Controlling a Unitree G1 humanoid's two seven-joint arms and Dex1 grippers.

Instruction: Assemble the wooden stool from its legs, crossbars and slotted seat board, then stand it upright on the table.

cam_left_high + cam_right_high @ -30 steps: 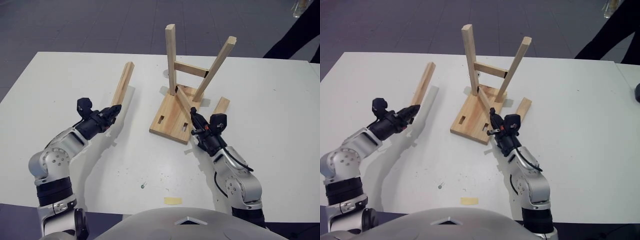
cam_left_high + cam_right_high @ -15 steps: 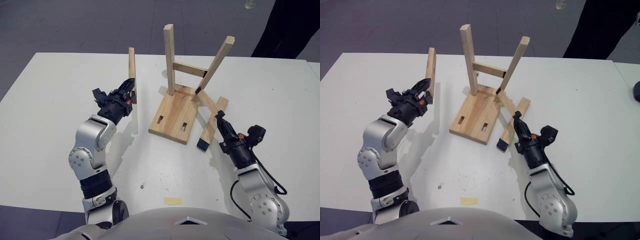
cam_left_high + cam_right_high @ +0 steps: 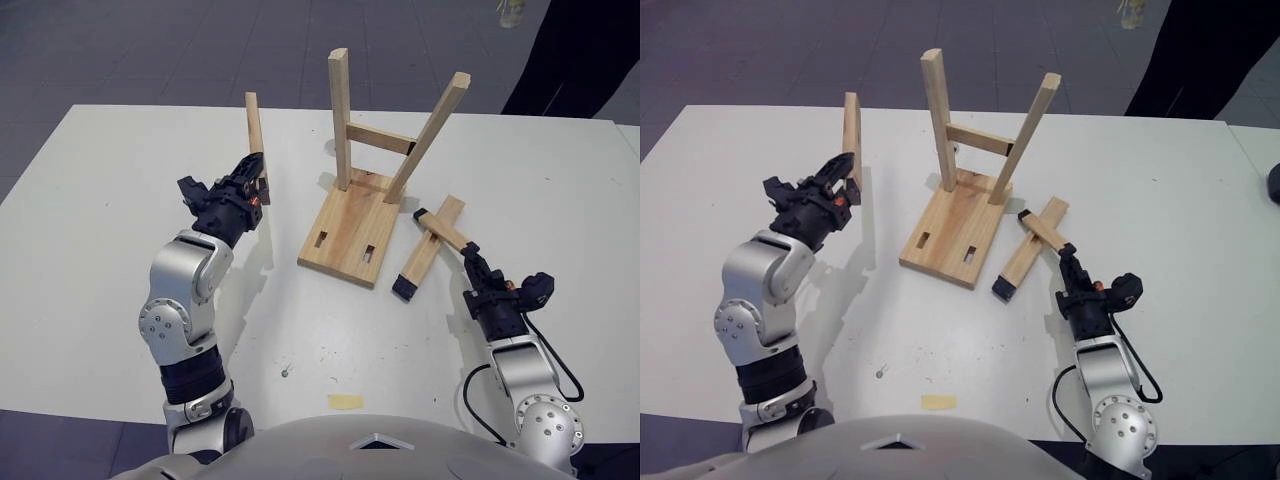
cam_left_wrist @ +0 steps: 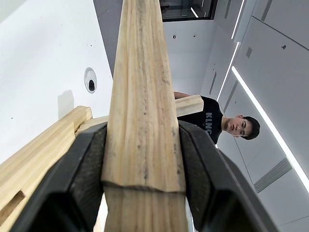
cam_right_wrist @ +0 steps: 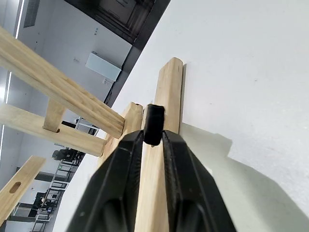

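Stool roughly half built. The slotted seat board (image 3: 338, 242) lies flat mid-table (image 3: 120, 180) with two legs (image 3: 340, 120) standing in its far end, joined by one crossbar (image 3: 381, 138); the two near slots are empty. Still to fit, by my reckoning: two legs and the second crossbar, then turning it upright. The left gripper (image 3: 252, 188) has its fingers clamped on a third leg (image 3: 254, 125), held roughly level just left of the board, pointing to the table's far edge. The right gripper (image 3: 470, 258) is closed on the slim second crossbar (image 3: 441, 229), which crosses over a loose leg (image 3: 417, 266) lying right of the board. Versus a second ago: the third leg has swung to point straight at the far edge, and the right arm has drawn its crossbar back off the board.
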